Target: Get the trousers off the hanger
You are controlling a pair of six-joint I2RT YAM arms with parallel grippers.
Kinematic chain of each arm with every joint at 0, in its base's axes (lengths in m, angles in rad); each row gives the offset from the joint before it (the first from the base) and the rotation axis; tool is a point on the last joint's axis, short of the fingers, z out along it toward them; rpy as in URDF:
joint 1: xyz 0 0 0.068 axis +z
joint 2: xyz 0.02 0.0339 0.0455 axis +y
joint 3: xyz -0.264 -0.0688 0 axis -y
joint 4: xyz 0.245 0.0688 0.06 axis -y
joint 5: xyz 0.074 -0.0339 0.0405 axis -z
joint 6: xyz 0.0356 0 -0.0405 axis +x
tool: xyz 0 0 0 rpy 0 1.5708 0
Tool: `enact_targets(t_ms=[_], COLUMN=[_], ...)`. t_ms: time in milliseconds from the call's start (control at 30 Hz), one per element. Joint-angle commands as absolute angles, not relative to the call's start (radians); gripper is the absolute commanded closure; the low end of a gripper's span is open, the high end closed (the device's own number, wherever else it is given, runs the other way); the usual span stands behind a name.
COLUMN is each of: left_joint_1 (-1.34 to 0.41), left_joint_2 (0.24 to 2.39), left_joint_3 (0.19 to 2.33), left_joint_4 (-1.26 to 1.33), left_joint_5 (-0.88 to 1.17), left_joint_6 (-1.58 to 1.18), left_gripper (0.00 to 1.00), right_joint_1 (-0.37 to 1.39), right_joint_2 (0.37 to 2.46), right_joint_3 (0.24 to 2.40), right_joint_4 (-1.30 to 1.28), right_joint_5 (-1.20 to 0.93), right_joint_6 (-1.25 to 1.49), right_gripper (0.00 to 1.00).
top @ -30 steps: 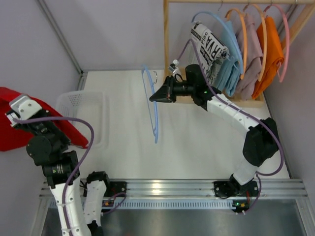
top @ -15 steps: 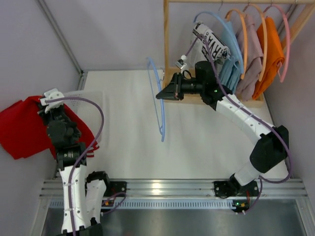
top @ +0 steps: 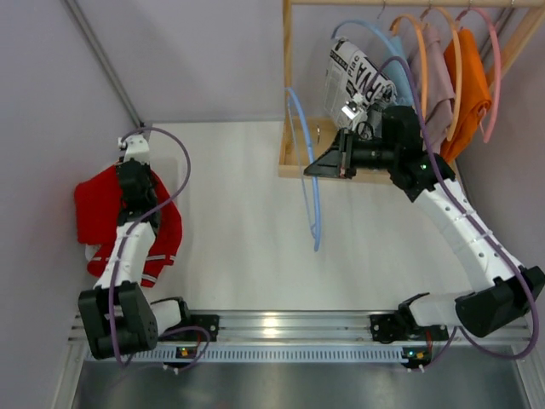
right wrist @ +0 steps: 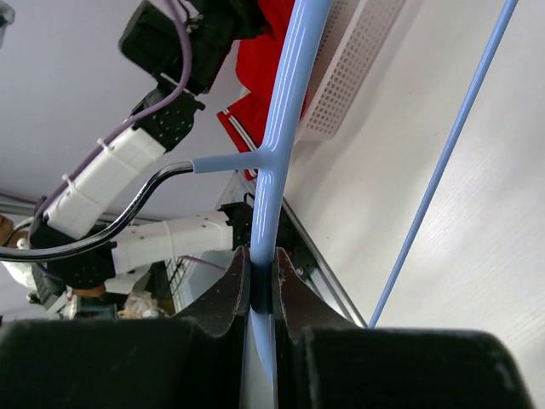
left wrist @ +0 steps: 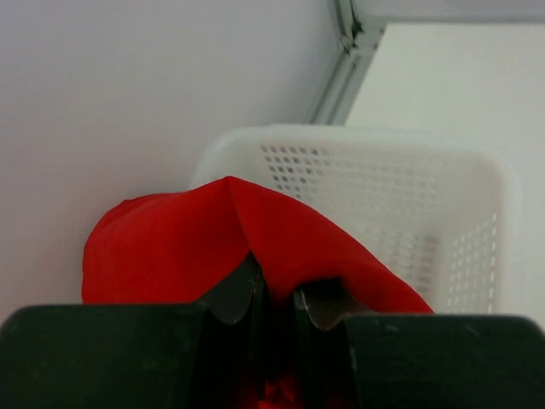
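Folding back on itself at the bench's [top: 230, 213] left edge, the left arm points its wrist nearly level over the white basket [left wrist: 383, 170]. The left gripper [left wrist: 274, 294] is pinched nearly closed on a fold of the red trousers [top: 102, 209], which drape over the basket. From above the cloth hides most of it, so how much lies inside is hard to say. The right arm stretches long toward the wooden rack [top: 287, 85]. The right gripper [right wrist: 261, 281] is clamped tight on the bar of a bare light-blue hanger [top: 311, 187], whose top stands beside the rack's post. The printed trousers [top: 358, 81] and orange trousers [top: 468, 85] hang on the rack behind that arm. A second ago the left arm was swung out past the bench edge with the red cloth spread wide; it has since drawn in over the basket. The right arm has carried the hanger from mid-bench across to the rack.
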State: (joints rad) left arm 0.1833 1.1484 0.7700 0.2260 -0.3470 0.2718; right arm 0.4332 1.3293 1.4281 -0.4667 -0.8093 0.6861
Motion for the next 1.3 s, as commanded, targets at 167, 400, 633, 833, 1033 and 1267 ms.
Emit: enact_targets(t_ms=[167, 400, 633, 833, 1033, 1267], left_joint_1=[0.183, 0.184, 0.183, 0.183, 0.183, 0.18], left_joint_2=[1.385, 1.24, 1.014, 0.89, 0.865, 0.844], left_joint_3=[0.833, 0.847, 0.913, 0.986, 1.058, 1.104], left_joint_4=[0.209, 0.063, -0.058, -0.107, -0.133, -0.109], left_joint_5=[-0.295, -0.102, 0.078, 0.201, 0.279, 0.471], left_joint_6=[0.1, 0.003, -0.054, -0.095, -0.161, -0.219], left_gripper=[0.76, 0.2, 0.02, 0.02, 0.02, 0.02], right_joint_1=[0.364, 0.311, 0.29, 0.288, 0.287, 0.287], right_joint_2=[1.224, 1.235, 1.267, 1.347, 1.495, 1.673], right_joint_3=[1.427, 1.451, 1.514, 1.626, 1.807, 2.051], right_joint_4=[-0.534, -0.557, -0.54, -0.526, -0.56, -0.508], right_joint_5=[-0.782, -0.744, -0.738, -0.729, -0.687, -0.675], right_joint_6=[0.618, 0.634, 0.65, 0.704, 0.741, 0.782], right_gripper=[1.0, 1.0, 1.0, 1.0, 1.0, 1.0])
